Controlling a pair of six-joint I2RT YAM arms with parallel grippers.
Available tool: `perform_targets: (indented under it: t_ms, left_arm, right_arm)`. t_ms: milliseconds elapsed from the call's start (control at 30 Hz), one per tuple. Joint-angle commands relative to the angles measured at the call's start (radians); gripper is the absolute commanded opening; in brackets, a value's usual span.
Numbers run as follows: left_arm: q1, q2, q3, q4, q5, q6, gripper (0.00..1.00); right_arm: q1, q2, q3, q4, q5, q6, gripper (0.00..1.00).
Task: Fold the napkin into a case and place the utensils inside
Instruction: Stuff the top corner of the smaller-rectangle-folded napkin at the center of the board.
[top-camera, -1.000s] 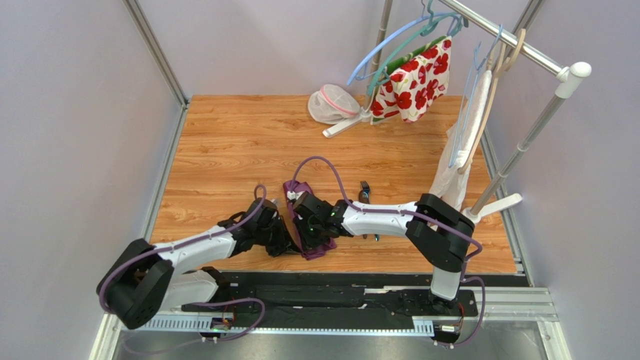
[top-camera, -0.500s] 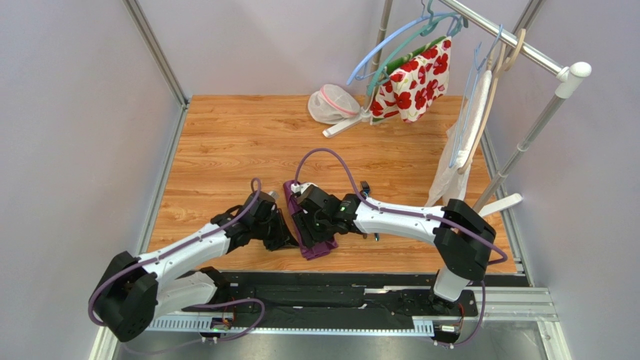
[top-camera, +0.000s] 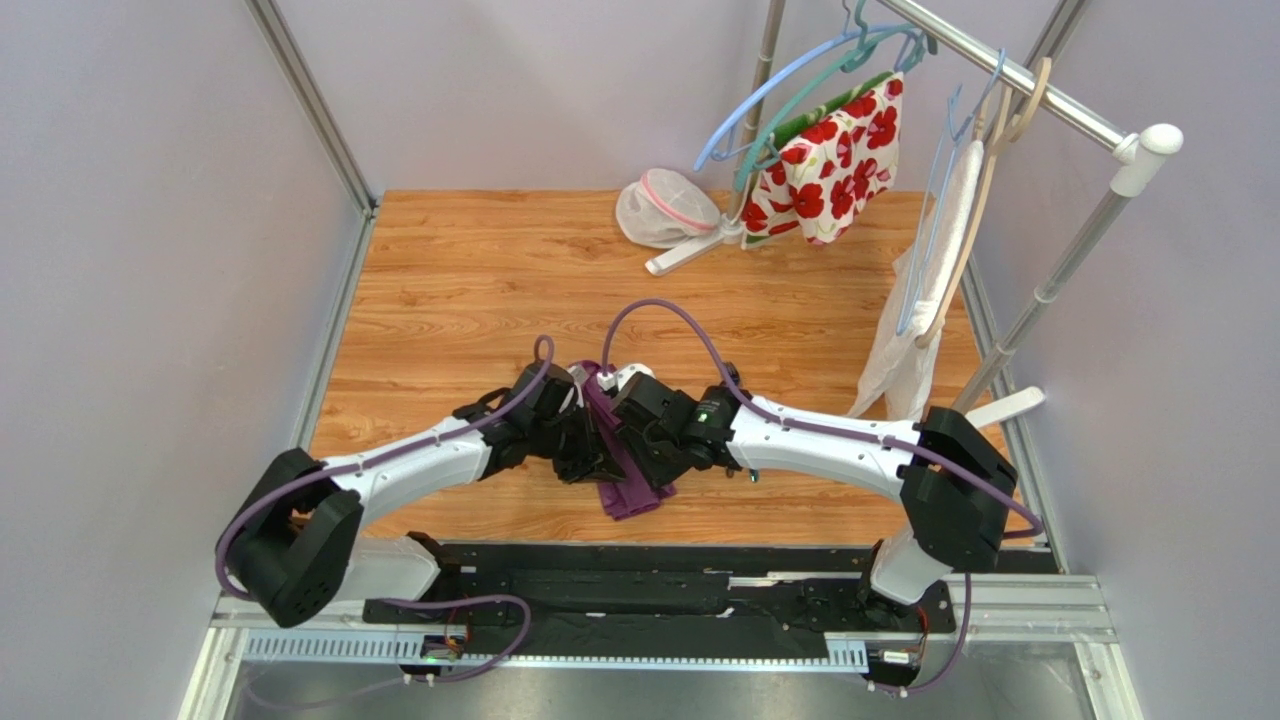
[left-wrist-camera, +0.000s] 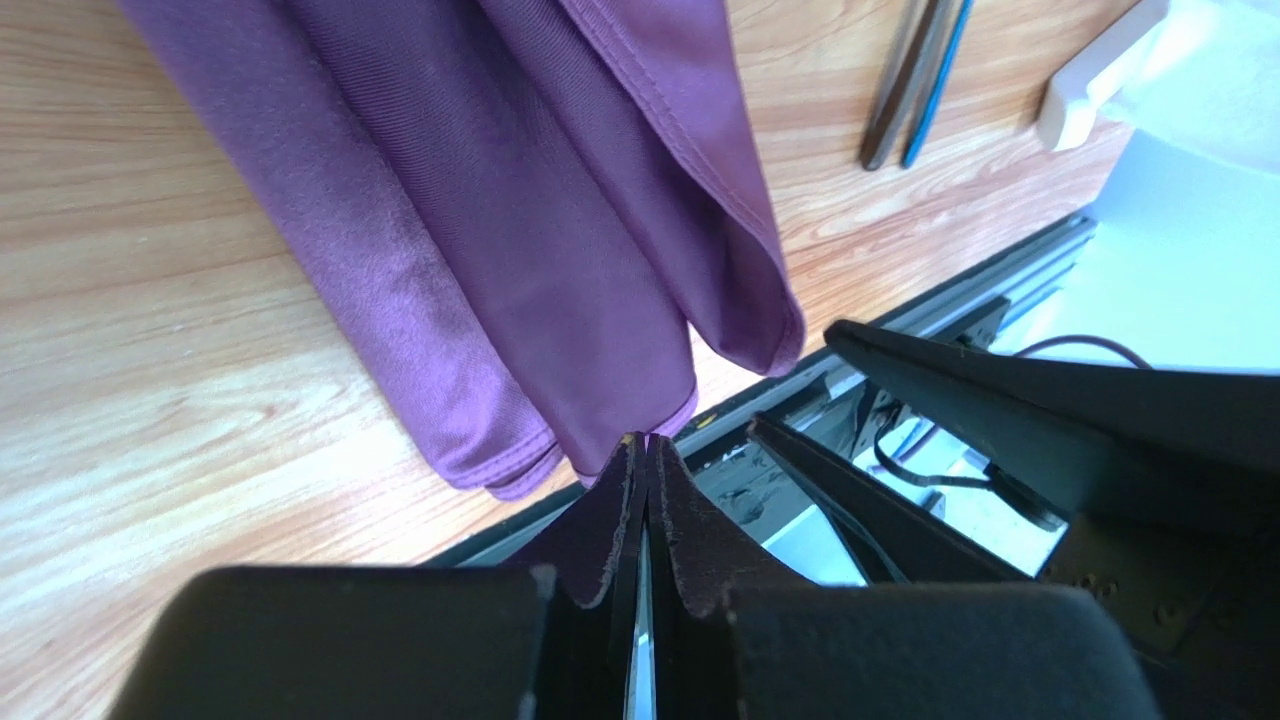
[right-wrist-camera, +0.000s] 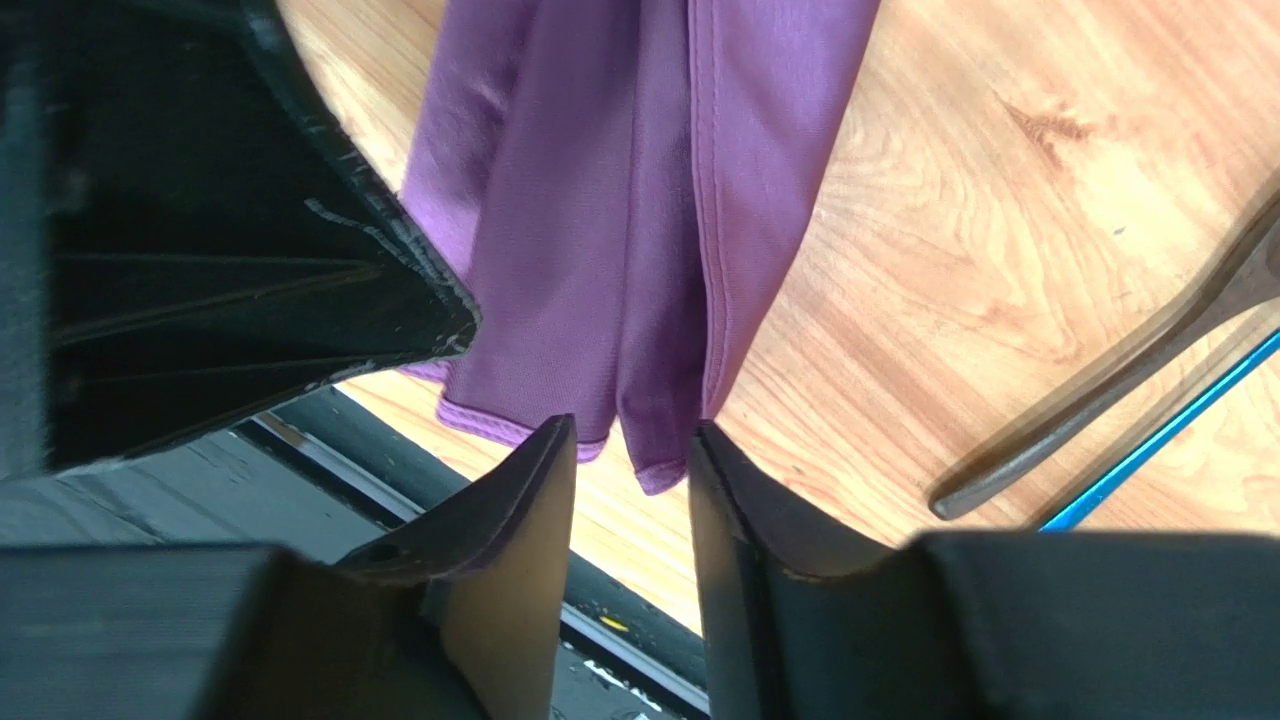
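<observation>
Plum in colour, the napkin (top-camera: 642, 495) lies as a long, narrow bundle of loose folds on the wooden surface (top-camera: 451, 300), near its front edge, and runs from between the two arms toward the black rail (top-camera: 676, 563). The left pincer (top-camera: 579, 450) hovers over its left side and the right pincer (top-camera: 646, 432) over its right, so the cloth lies beneath them.

From the left wrist, the left pincer (left-wrist-camera: 643, 450) has its fingers pressed flat together, the tips above the napkin's (left-wrist-camera: 526, 225) near end. I cannot tell whether any cloth is caught between them.

From the right wrist, the right pincer (right-wrist-camera: 631, 432) stands parted, and the rounded end of a napkin (right-wrist-camera: 661, 225) fold shows in the gap, with neither finger closed on it.

The utensils (right-wrist-camera: 1112, 375) lie side by side on the bare wood just to the right of the cloth, apart from it.

Far back, a white mesh pouch (top-camera: 661, 207) rests beside a hanging flowered cloth (top-camera: 827, 158).
</observation>
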Motion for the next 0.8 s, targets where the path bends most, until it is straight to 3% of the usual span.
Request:
perform_targets:
  t_ms: [0, 367, 767]
  left_arm:
    - [-0.011, 0.055, 0.014, 0.092, 0.043, -0.002, 0.06]
    - [-0.009, 0.100, -0.041, 0.133, 0.014, -0.006, 0.05]
    - [-0.009, 0.110, -0.046, 0.149, 0.021, -0.003, 0.05]
  right_arm:
    - [0.006, -0.036, -0.016, 0.041, -0.019, -0.027, 0.33]
    - [0.034, 0.080, 0.027, 0.034, 0.022, -0.061, 0.27]
    - [0.046, 0.136, 0.066, -0.004, 0.123, -0.110, 0.36]
